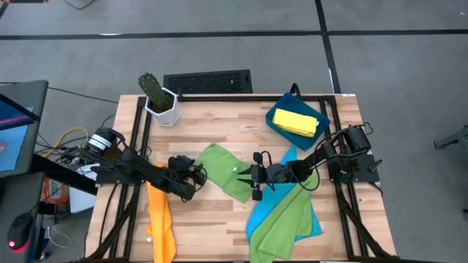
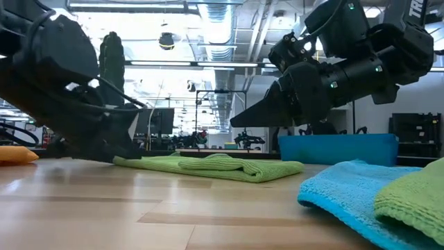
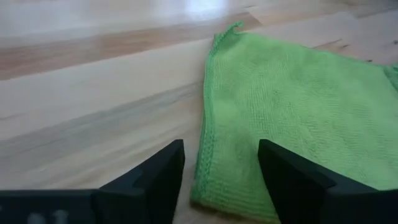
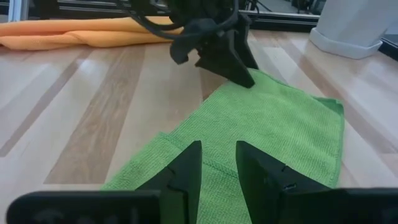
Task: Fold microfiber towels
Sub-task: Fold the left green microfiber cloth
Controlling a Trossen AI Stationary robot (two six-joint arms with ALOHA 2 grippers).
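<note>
Blue towel [image 2: 340, 191] foreground | green towel [image 1: 223, 169] centre | both hands open | no legible writing

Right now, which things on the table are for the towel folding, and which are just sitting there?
For folding:
green towel in the middle, between the left gripper and right gripper
second green towel
blue towel
orange towel
yellow towel

Just sitting there:
dark-blue tray under the yellow towel
potted cactus
</note>
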